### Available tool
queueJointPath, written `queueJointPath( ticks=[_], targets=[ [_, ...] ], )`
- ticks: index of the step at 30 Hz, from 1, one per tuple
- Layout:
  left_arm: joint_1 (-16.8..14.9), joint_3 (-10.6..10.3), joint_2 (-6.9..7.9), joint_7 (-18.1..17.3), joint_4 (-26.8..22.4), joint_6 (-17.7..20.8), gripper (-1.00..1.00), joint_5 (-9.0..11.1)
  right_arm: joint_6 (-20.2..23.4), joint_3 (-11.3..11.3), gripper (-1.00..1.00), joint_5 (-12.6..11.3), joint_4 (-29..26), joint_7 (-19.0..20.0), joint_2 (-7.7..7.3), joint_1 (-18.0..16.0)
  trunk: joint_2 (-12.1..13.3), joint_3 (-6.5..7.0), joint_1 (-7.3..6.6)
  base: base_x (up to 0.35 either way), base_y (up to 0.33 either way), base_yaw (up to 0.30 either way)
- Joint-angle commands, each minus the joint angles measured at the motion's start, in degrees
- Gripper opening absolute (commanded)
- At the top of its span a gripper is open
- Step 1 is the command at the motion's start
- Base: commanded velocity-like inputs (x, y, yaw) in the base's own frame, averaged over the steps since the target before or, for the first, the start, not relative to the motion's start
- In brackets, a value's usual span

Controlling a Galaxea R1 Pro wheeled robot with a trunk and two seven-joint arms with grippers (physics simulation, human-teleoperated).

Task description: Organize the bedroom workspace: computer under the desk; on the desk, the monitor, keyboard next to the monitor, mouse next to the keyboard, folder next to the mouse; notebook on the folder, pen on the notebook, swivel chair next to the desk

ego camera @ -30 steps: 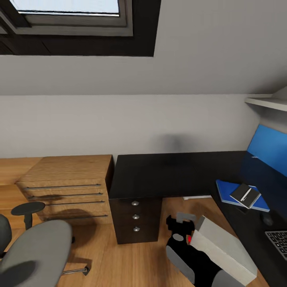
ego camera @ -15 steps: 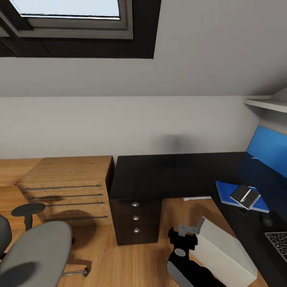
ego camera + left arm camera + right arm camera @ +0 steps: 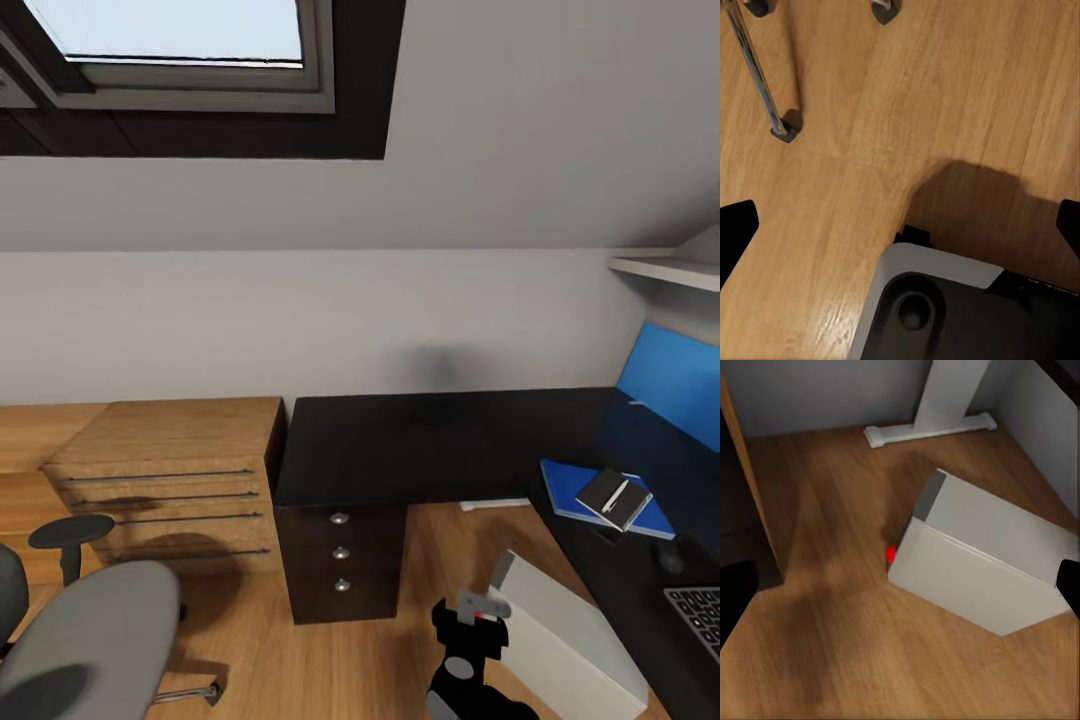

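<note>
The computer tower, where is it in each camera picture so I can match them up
Head view: the computer sits low at the right, on the floor by the desk.
Right wrist view: the computer fills the centre right, red light facing the camera.
Left wrist view: not in this picture.
Shared landmark: the desk's white leg foot behind the tower.

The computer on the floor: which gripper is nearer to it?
Right. The right gripper looks straight at the computer, just short of its corner. The left gripper faces bare floor near the swivel chair.
</note>
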Motion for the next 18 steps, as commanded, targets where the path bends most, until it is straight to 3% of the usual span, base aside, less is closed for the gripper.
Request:
queueJointPath(
  ticks=[1,7,13,14,15,18],
  targets=[
    [-0.01,-0.1,0.02,0.13,-0.01,-0.16,1.0,0.6,-1.41,0.9,1.0,-0.6,0.89,-0.21,0.02,-0.04,-0.07,0.01,0.02,0.0,0.0,0.0],
    [0.01,-0.05,0.06,0.13,-0.01,-1.64,1.0,0.62,-8.34,4.76,1.0,-0.65,8.95,0.1,1.66,0.22,-0.07,0.55,0.02,0.0,0.0,0.0],
    [-0.02,0.0,0.01,0.13,-0.01,-4.31,1.0,0.72,-14.76,6.46,1.0,-0.66,18.86,1.79,4.43,0.29,0.73,1.45,-0.42,0.0,0.0,0.012],
    [-0.03,0.0,-0.01,0.15,0.07,-4.64,1.0,0.74,-16.35,6.62,1.0,-0.66,21.6,3.14,5.04,0.29,1.13,1.71,-0.64,0.0,0.0,0.081],
    [-0.03,-0.06,-0.09,0.19,1.56,-4.95,1.0,0.74,-19.14,6.76,1.0,-0.79,26.52,7.44,5.77,0.3,1.54,1.94,-0.86,0.0,0.0,0.178],
    [-0.04,-0.1,-0.14,0.21,3.75,-5.07,1.0,0.66,-21.55,6.62,1.0,-1.13,30.59,13.28,5.91,0.3,2.74,2.57,-1.52,0.0,0.0,0.216]
  ],
)
